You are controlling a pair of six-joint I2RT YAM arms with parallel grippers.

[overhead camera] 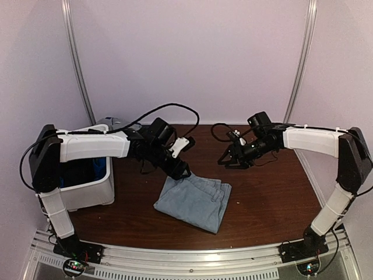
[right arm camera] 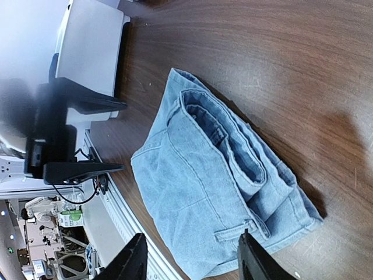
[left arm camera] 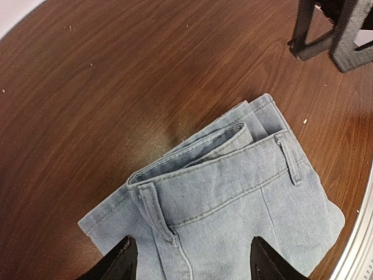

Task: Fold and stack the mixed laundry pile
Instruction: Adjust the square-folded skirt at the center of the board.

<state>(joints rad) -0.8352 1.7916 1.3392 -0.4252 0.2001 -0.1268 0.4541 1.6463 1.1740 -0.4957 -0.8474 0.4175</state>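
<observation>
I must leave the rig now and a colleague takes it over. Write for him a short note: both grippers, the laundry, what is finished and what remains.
Left gripper: open, holding nothing, at the far-left corner of the denim piece.
Right gripper: open and empty, raised over the table to the right of that corner.
Laundry: the light-blue denim piece lies folded mid-table; dark and blue fabric sits in the white bin on the left.
Done: one piece folded.
Left: apparently, fold the fabric in the bin and stack it with the denim.
</observation>
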